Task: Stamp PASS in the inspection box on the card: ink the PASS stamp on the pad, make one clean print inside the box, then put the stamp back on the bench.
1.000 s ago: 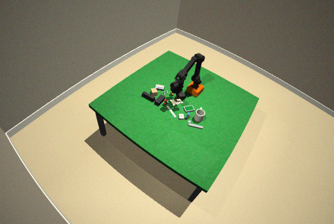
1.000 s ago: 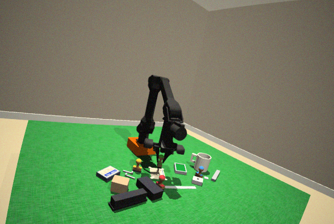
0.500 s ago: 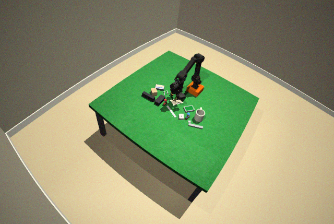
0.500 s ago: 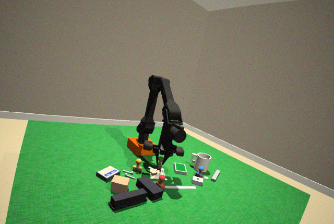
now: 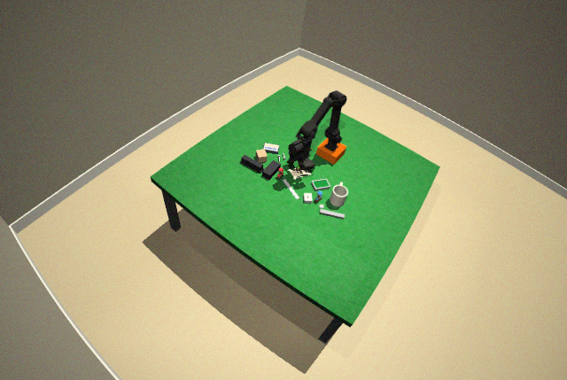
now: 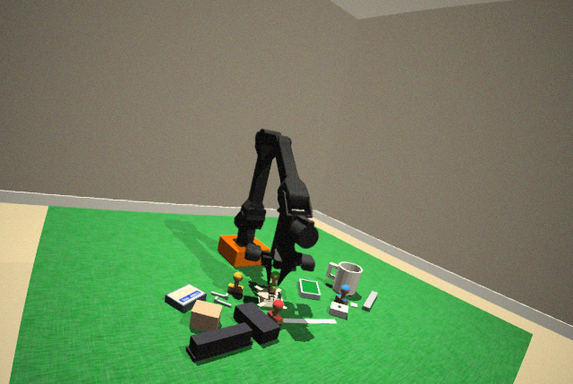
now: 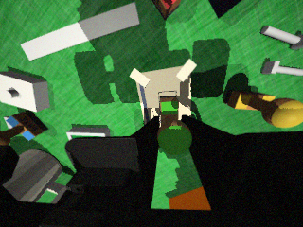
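My gripper [image 6: 274,283] [image 7: 169,119] is shut on the green-knobbed stamp [image 6: 275,275] [image 7: 174,138], holding it upright over the cream card [image 5: 299,173] [image 6: 269,297] [image 7: 156,90]. In the wrist view the stamp's base is at the small dark outlined box and hides part of it. Whether the base touches the card cannot be told. Two pale tabs lie across the card's far corners. The green pad [image 5: 321,183] [image 6: 309,287] in its white frame lies beside the card, toward the mug. The stamp's face and its lettering are hidden.
A red stamp [image 5: 280,173] [image 6: 277,308], a yellow stamp [image 6: 237,277] [image 7: 284,113] and a blue stamp [image 6: 344,293] stand around the card. Black blocks [image 6: 256,321] [image 6: 221,340], a tan block [image 6: 206,315], a pale strip [image 6: 309,321], a white block [image 6: 338,309] and a mug [image 5: 338,196] [image 6: 347,278] are nearby.
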You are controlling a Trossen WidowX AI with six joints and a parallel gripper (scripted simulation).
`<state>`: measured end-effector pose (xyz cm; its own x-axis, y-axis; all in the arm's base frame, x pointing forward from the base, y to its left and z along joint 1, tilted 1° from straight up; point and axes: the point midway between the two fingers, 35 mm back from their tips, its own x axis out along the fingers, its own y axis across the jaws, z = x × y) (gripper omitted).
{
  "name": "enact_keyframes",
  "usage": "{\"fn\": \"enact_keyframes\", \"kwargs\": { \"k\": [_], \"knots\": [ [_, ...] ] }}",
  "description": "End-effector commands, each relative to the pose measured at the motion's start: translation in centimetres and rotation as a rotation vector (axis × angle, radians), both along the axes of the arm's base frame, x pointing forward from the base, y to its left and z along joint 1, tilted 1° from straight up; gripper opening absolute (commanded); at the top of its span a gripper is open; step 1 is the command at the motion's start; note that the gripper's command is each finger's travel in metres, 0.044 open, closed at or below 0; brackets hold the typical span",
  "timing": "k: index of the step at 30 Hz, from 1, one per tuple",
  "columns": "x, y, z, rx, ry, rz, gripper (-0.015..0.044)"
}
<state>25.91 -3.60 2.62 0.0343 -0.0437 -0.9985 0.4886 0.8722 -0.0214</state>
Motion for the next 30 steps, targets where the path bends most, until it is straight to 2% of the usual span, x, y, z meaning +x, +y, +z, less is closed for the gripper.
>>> {"fn": "enact_keyframes", "kwargs": {
  "k": [1, 30],
  "knots": [
    [-0.1, -0.1, -0.4, -0.003, 0.006, 0.001, 0.0],
    [-0.2, -0.1, -1.8, -0.004, 0.004, 0.001, 0.0]
  ]
}}
